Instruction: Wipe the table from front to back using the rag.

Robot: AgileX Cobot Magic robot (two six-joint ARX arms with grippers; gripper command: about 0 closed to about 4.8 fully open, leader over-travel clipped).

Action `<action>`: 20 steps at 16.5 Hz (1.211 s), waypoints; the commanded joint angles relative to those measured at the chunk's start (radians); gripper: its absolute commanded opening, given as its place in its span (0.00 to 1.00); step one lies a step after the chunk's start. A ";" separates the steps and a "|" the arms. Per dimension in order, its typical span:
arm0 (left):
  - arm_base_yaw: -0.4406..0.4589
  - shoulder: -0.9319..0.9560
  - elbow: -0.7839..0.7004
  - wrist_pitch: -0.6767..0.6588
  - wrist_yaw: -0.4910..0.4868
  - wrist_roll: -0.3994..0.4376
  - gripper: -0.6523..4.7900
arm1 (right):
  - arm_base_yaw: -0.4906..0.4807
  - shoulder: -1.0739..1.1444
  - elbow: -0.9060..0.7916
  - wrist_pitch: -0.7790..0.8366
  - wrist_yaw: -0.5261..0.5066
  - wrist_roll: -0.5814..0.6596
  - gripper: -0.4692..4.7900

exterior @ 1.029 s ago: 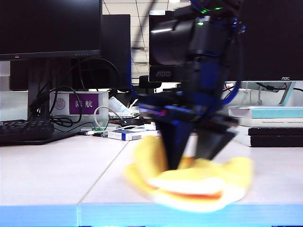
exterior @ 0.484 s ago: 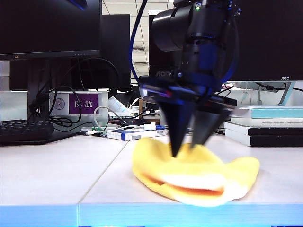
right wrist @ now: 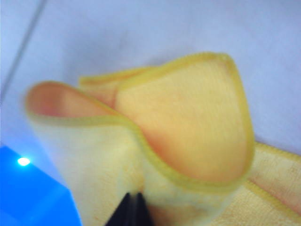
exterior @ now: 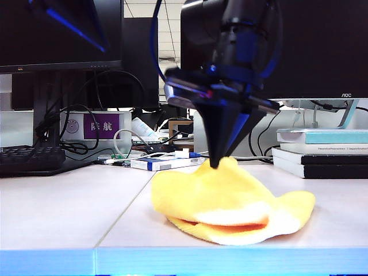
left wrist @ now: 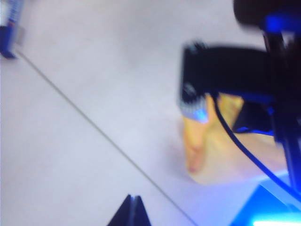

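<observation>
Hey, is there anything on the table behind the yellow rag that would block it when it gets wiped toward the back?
Possibly. The right gripper is shut on the rag, with bare table just behind; farther back lie a white-and-blue box and stacked books. The left gripper, shut, hovers over the table.

- A purple sign [exterior: 101,125] stands at the back.
- A dark keyboard [exterior: 30,158] lies beside it, lower left.
- A white-and-blue box [exterior: 155,163] lies right of it.
- Stacked books [exterior: 322,150] sit far right.
</observation>
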 commanded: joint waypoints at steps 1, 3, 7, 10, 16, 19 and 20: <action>0.000 -0.003 -0.065 0.076 0.089 0.020 0.11 | 0.001 -0.008 0.031 -0.029 -0.001 -0.001 0.47; 0.000 -0.003 -0.102 0.117 0.093 0.020 0.11 | 0.000 -0.011 0.041 -0.040 -0.001 -0.009 0.34; 0.000 -0.003 -0.200 0.247 0.153 0.019 0.11 | 0.000 -0.023 0.048 -0.055 -0.001 -0.023 0.15; 0.000 -0.002 -0.275 0.324 0.211 0.021 0.11 | 0.000 -0.032 0.048 -0.054 -0.001 -0.023 0.35; 0.000 0.048 -0.387 0.486 0.313 0.015 0.11 | -0.001 -0.063 0.048 -0.060 -0.005 -0.022 0.09; 0.000 0.096 -0.387 0.506 0.336 0.015 0.23 | -0.001 -0.077 0.048 -0.060 -0.005 -0.022 0.13; 0.000 0.126 -0.387 0.544 0.382 0.015 0.66 | -0.001 -0.078 0.048 -0.056 -0.005 -0.022 0.22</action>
